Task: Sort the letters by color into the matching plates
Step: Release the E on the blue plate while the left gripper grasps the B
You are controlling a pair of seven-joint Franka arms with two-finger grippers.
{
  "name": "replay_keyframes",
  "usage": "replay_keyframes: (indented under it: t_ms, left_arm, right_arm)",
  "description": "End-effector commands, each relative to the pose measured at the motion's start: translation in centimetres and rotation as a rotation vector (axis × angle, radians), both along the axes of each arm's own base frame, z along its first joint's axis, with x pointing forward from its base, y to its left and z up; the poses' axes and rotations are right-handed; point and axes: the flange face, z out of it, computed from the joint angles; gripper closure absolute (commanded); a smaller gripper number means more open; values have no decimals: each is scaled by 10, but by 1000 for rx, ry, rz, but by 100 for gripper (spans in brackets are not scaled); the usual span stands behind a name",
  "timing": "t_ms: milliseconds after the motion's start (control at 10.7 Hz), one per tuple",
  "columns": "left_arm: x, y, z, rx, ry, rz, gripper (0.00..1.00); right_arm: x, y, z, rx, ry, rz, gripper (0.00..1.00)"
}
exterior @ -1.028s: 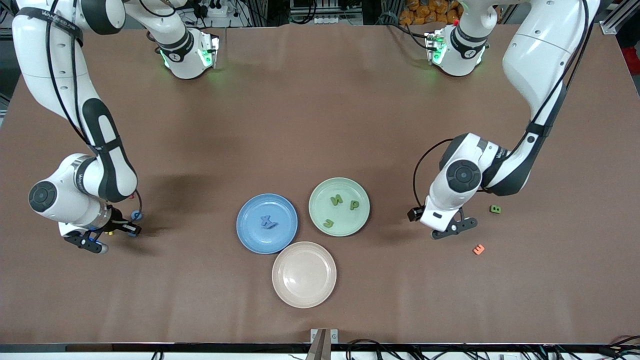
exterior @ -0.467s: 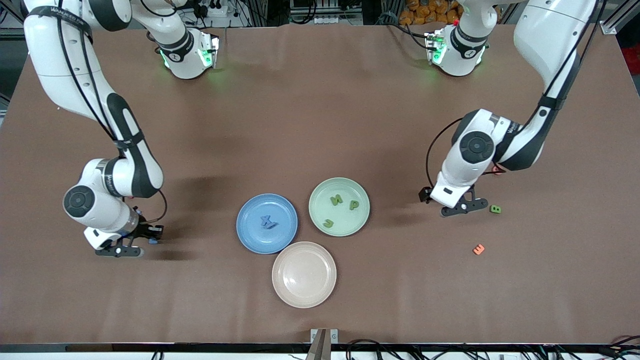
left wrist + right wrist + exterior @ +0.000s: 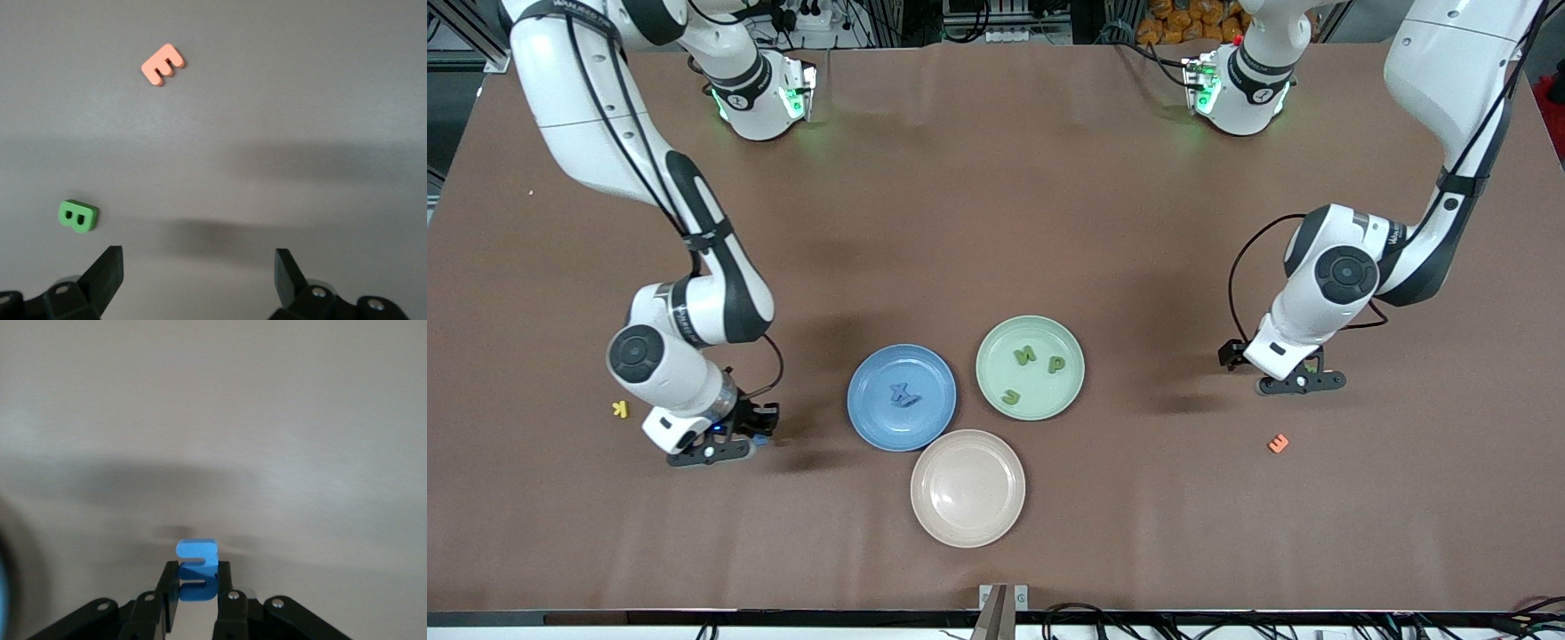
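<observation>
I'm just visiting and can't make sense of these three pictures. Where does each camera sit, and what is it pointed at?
Front view: high across the table, facing both arms, the blue plate and green plate.
Left wrist view: on the left arm, looking down past its open left gripper at the green B and orange E.
Right wrist view: on the right arm; right gripper holds a blue letter.
Shared: the orange E also shows in front.

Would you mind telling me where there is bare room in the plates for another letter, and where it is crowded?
The beige-pink plate is wholly bare. The blue plate holds letters only at its middle, so its outer ring is free. The green plate is fullest, with three green letters; its edge toward the robots' bases has room. The right gripper holds a blue letter; the left gripper is open.
</observation>
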Motion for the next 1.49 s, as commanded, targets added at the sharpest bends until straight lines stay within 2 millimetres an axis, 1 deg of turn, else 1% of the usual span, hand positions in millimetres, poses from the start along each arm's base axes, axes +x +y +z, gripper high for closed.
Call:
replay_keyframes:
  t_ms: [0,93,187,280,467,561,654,747,841,934,1028,1121,1215,1308,1402]
  left_arm:
    - [6,49,-15,-10,-2,-87,0]
    - [10,67,-21,-18,-6,-110,0]
    - [12,79,-25,-24,-7,-134,0]
    - [16,92,-27,-25,-6,-152,0]
    - [14,97,-31,-29,-7,-171,0]
    - [13,107,-33,-26,0,-207,0]
    - [11,121,-35,-25,7,-234,0]
    - [11,126,-35,-23,9,-254,0]
    - [9,127,-40,-27,18,-269,0]
    - [10,127,-48,-36,24,-268,0]
    - [10,126,-56,-49,26,-267,0]
    - [9,125,-66,-60,30,-266,0]
    - [9,125,-69,-63,33,-269,0]
    - [8,125,-72,-66,37,-285,0]
    - [8,129,-74,-65,40,-301,0]
  right_arm:
    - [-5,58,12,-4,-19,96,78]
    - [-11,79,11,6,-14,116,78]
    - [-17,99,11,37,0,116,78]
    - [-20,119,17,60,0,123,78]
    - [-31,164,27,140,17,111,78]
    - [-40,185,27,162,26,113,78]
    - [-44,194,25,167,32,105,77]
    - [-47,201,24,166,34,115,76]
    - [-51,208,23,168,36,124,73]
    - [-52,210,22,164,36,131,59]
    - [-52,210,23,163,34,136,1]
    - [-50,206,23,153,30,163,0]
    - [-48,201,25,148,21,202,0]
    - [-45,195,26,144,16,224,0]
    - [-40,183,27,139,13,228,0]
